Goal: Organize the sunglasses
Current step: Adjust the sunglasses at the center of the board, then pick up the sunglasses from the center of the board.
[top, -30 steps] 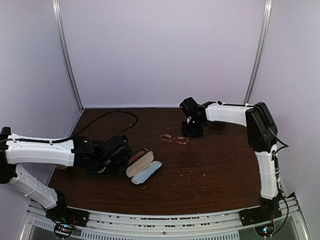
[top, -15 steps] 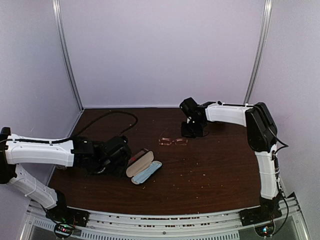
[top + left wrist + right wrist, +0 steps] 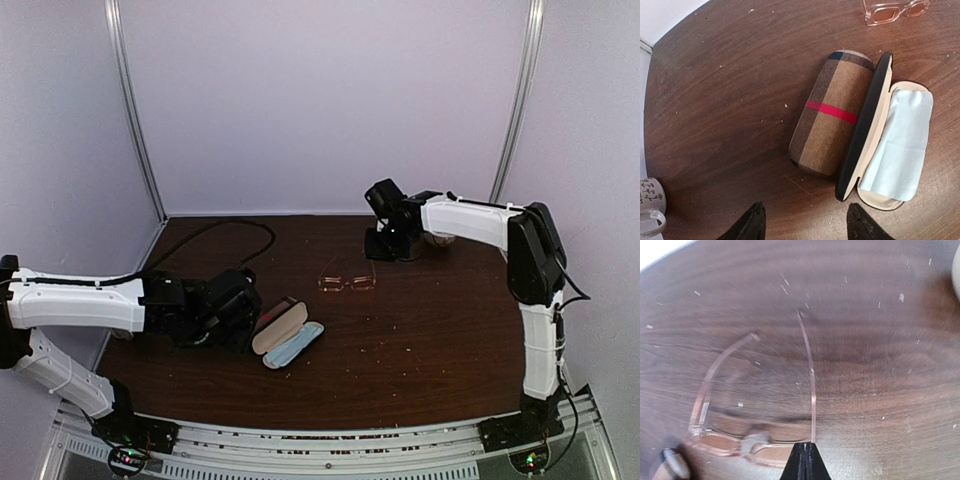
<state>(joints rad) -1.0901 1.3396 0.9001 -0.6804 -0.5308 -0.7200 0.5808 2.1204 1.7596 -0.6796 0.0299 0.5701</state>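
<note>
One pair of clear pinkish plastic-framed sunglasses (image 3: pixel 347 283) lies unfolded on the brown table, temple arms pointing to the back. It also shows in the right wrist view (image 3: pixel 747 445) and at the top edge of the left wrist view (image 3: pixel 895 10). A second pair is not in view. My right gripper (image 3: pixel 385 247) is shut, raised behind and right of the glasses; in its wrist view (image 3: pixel 805 455) the tips sit over the frame's right hinge with nothing visibly between them. My left gripper (image 3: pixel 240 318) is open and empty (image 3: pixel 807 227), just left of the cases.
A brown plaid case with a red stripe (image 3: pixel 832 112) lies shut beside an open black case (image 3: pixel 865 145) lined with a light blue cloth (image 3: pixel 297 343). A mug (image 3: pixel 650 207) stands near the left arm. A black cable (image 3: pixel 235 228) loops at the back left.
The sunglasses shifted slightly toward the front, then stayed put. My right gripper lifted and drew back to the right, away from them. The left arm barely moved.
</note>
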